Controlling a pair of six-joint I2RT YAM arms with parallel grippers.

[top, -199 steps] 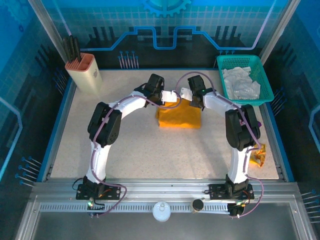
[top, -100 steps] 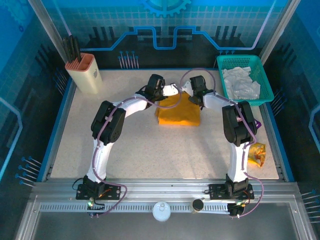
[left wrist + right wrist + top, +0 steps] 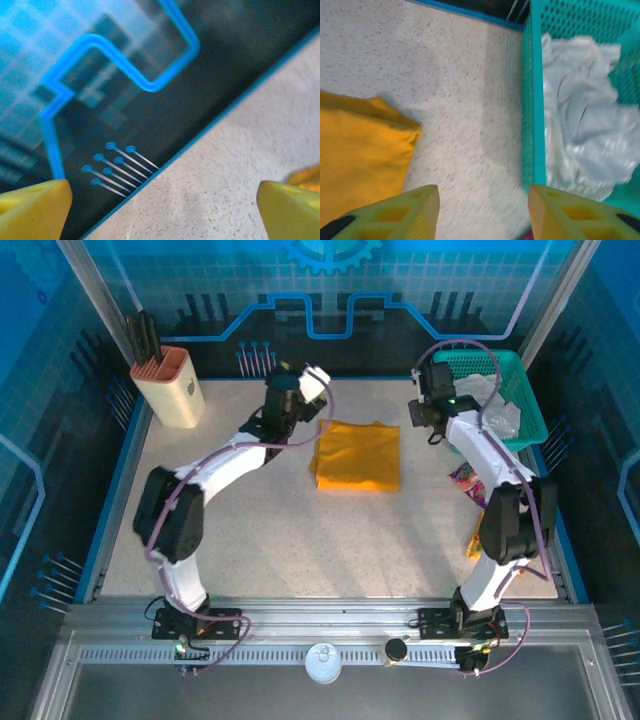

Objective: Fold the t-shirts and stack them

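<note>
Orange folded t-shirt [image 3: 358,455] lies between left and right jaws, both parted.

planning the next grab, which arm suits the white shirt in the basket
Right: its tool hangs open beside the teal basket holding the white shirt; the left tool faces the back wall.

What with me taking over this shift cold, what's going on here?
Two robot arms are folding shirts. The mustard-orange cloth t-shirt lies folded on the speckled table. The left claw and right claw are both open, holding nothing. The right claw hovers beside the teal mesh basket, where the crumpled pale white-grey t-shirt lies.
</note>
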